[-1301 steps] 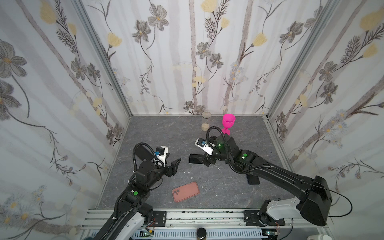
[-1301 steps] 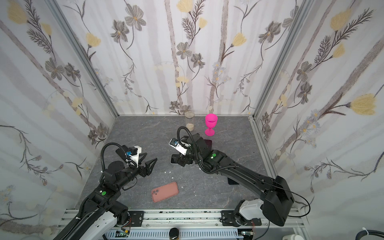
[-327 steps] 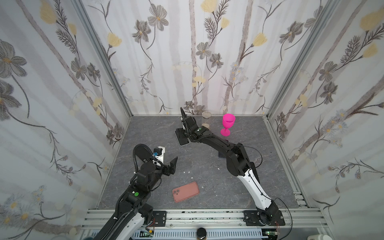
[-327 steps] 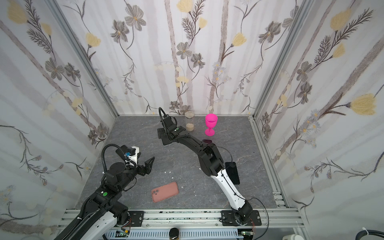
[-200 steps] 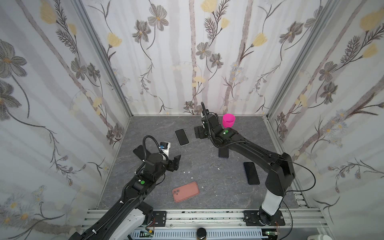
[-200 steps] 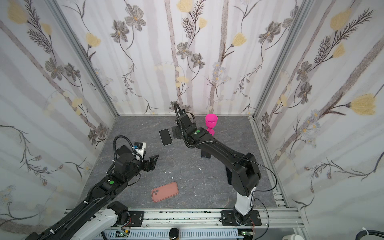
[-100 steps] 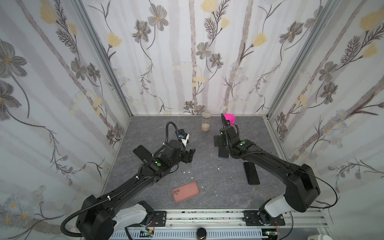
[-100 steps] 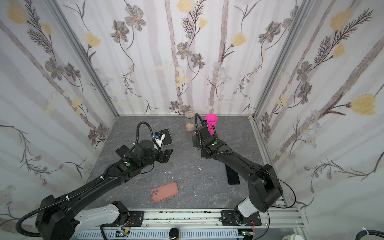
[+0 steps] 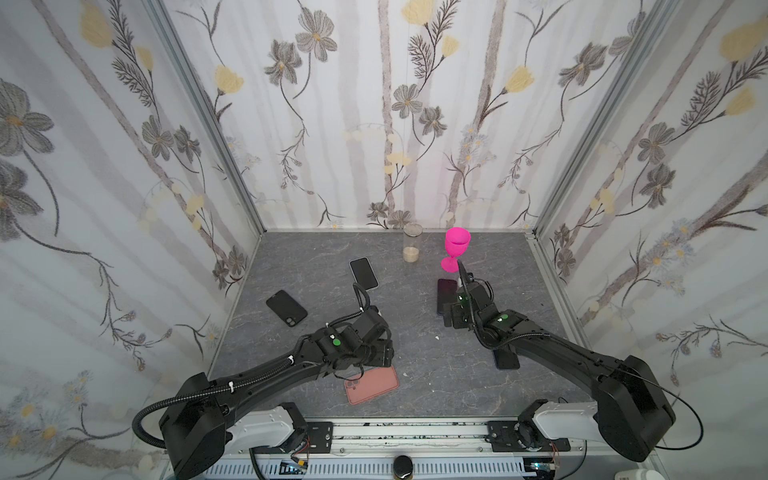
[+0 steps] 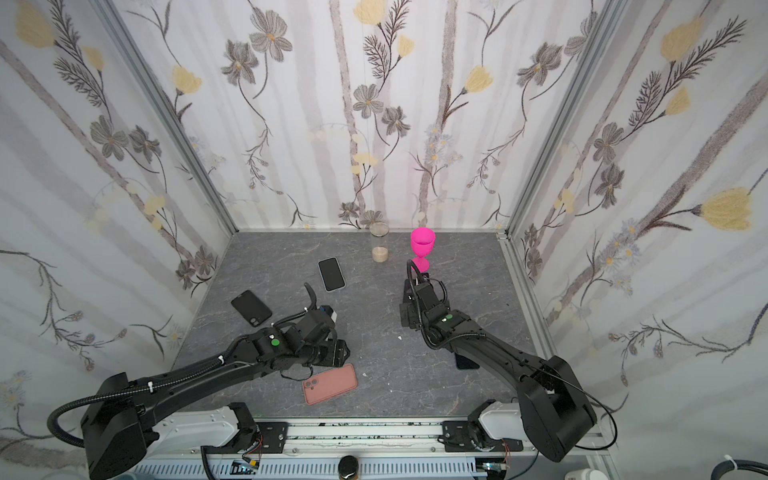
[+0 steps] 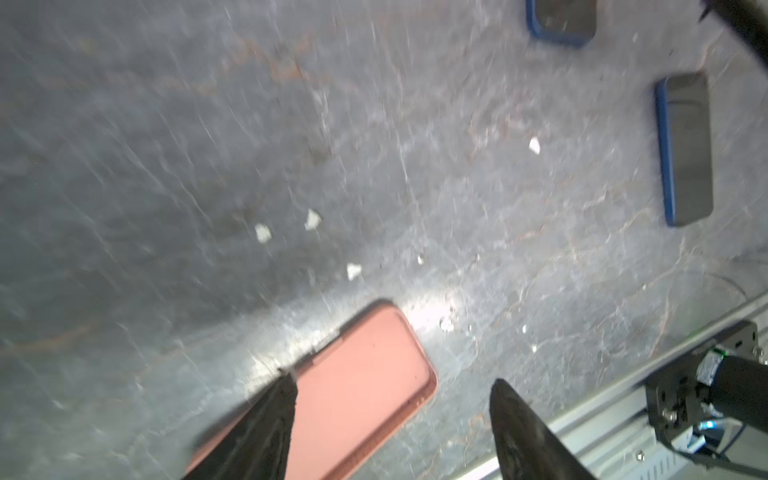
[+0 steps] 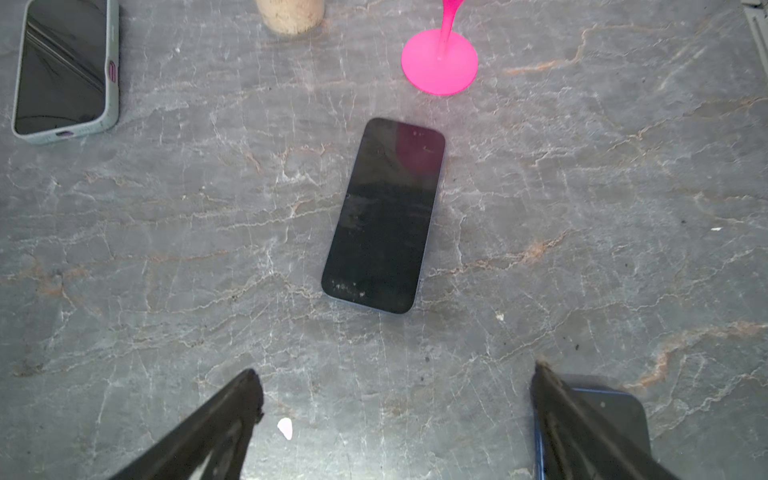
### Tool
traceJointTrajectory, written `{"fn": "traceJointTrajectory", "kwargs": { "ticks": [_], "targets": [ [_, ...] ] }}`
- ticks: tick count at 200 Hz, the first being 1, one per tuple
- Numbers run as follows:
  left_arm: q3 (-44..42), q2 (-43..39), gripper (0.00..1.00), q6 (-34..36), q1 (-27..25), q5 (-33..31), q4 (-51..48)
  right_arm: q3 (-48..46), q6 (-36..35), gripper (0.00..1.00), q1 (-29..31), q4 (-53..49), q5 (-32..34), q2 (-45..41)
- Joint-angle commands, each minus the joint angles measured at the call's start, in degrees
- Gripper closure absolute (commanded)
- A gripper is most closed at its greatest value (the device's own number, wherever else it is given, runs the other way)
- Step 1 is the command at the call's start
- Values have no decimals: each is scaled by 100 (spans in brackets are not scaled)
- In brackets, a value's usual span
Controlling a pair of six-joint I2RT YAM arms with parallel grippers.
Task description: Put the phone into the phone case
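Observation:
The salmon-pink phone case (image 9: 372,390) (image 10: 330,384) lies open side up near the table's front edge. My left gripper (image 11: 392,384) hovers open just over it, one fingertip (image 11: 286,386) above the case's long edge and the other off to its side; in both top views the arm hides the jaws. A bare black phone (image 12: 384,214) (image 9: 445,296) lies screen up ahead of my right gripper (image 12: 397,370), which stands wide open and holds nothing. That phone is flat on the table, apart from both fingers.
A phone in a pale case (image 9: 364,273) (image 12: 64,70) lies at the back left. A black one (image 9: 286,308) lies at the left. A blue-edged phone (image 9: 506,359) (image 11: 685,149) sits partly under my right arm. Pink goblet (image 9: 456,247) and glass (image 9: 412,248) stand at the back.
My left arm has swung from the left side to the front and now hangs over the pink case, jaws slightly narrower. My right gripper has drawn back from the back wall toward the middle.

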Motion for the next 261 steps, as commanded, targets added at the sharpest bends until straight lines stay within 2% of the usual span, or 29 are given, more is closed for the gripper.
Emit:
{"fn": "traceJointTrajectory", "kwargs": {
  "ticks": [1, 34, 106, 164, 231, 261],
  "targets": [
    [-316, -28, 26, -847, -280, 60, 385, -26, 23, 0, -2, 423, -142, 46],
    [-797, 208, 25, -1183, -366, 126, 759, 55, 36, 0, 0, 415, -174, 189],
    [-964, 367, 24, -1084, -278, -578, 1092, -34, 69, 0, 0, 403, -158, 209],
    [-940, 849, 24, -1082, -171, -410, 1552, -44, -86, 0, -3, 348, 25, -109],
    [-828, 1267, 23, -1092, -50, -814, 1808, -220, -282, 0, -13, 366, 183, -310],
    [-549, 1595, 23, -772, 49, -938, 1921, -154, -304, 0, -20, 371, 169, -302]
  ]
}}
